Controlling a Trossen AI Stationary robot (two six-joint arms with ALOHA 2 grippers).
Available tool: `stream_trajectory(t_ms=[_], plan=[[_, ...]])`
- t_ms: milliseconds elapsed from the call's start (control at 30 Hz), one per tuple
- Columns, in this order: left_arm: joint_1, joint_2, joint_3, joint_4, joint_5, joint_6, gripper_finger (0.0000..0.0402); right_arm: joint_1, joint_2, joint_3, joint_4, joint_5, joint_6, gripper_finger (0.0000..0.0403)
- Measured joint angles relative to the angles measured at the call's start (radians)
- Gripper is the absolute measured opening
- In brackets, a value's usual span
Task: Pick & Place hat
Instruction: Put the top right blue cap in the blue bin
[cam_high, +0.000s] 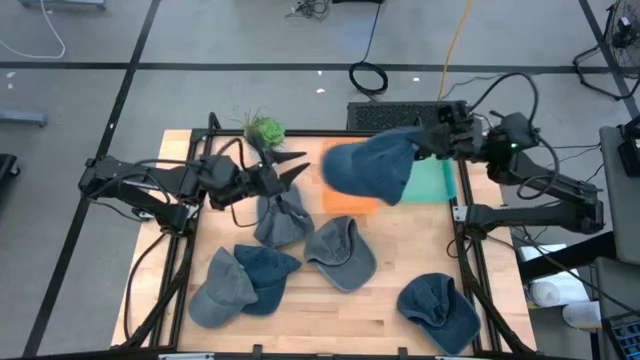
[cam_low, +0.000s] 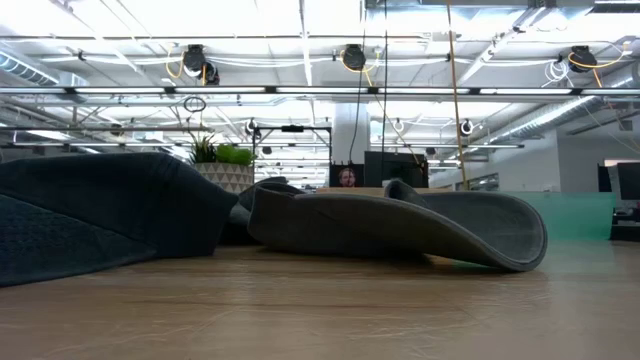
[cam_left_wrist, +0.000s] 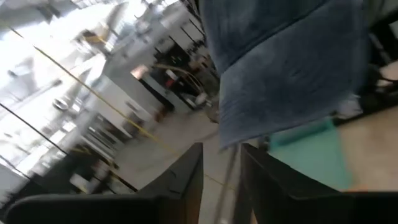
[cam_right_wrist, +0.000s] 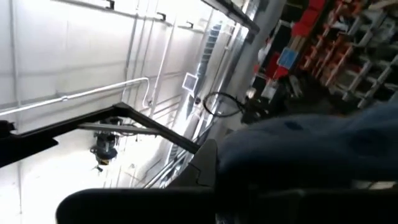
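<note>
A blue denim hat (cam_high: 368, 168) hangs in the air over the orange mat (cam_high: 348, 201) and the green mat (cam_high: 432, 180) at the table's far side, held by my right gripper (cam_high: 424, 146), which is shut on it. The same hat (cam_left_wrist: 286, 62) fills the upper part of the left wrist view. My left gripper (cam_high: 293, 168) is open and touches nothing. It hovers left of the hat, above a grey-blue hat (cam_high: 282, 216) that lies on the table. Its fingers (cam_left_wrist: 186, 177) point toward the lifted hat. My right gripper holds the blue hat by its right-hand edge (cam_high: 408, 143), coming level from the table's right. The hat is lifted clear of the table and hangs leftward and down from the fingers. In the right wrist view the cloth (cam_right_wrist: 311, 146) covers the right-hand finger, so the hold itself is hidden.
Several more hats lie on the wooden table: two overlapping at the near left (cam_high: 240, 283), a grey one (cam_high: 340, 252) in the middle, a blue one (cam_high: 438, 312) near right. A potted plant (cam_high: 265, 129) stands at the far edge. The low view shows hats (cam_low: 400, 225) close up.
</note>
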Motion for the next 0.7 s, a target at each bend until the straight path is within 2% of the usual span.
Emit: stream_trajectory(t_ms=[167,333,567,700], plan=[[0.0,0.0,0.0,-0.102,0.001,-0.185,0.0123,-0.06,-0.044,0.008,-0.009,-0.072,0.029,0.0002],[0.0,0.0,0.0,-0.097,0.004,-0.333,0.0124,-0.114,-0.088,0.026,-0.054,-0.083,0.016,0.0002],[0.0,-0.01,0.0,-0.07,0.006,-0.483,0.0124,-0.191,-0.121,0.076,-0.221,-0.132,-0.11,0.0001],[0.002,-0.019,-0.001,-0.077,0.006,-0.5,0.0124,-0.222,-0.122,0.13,-0.338,-0.171,-0.238,0.0001]])
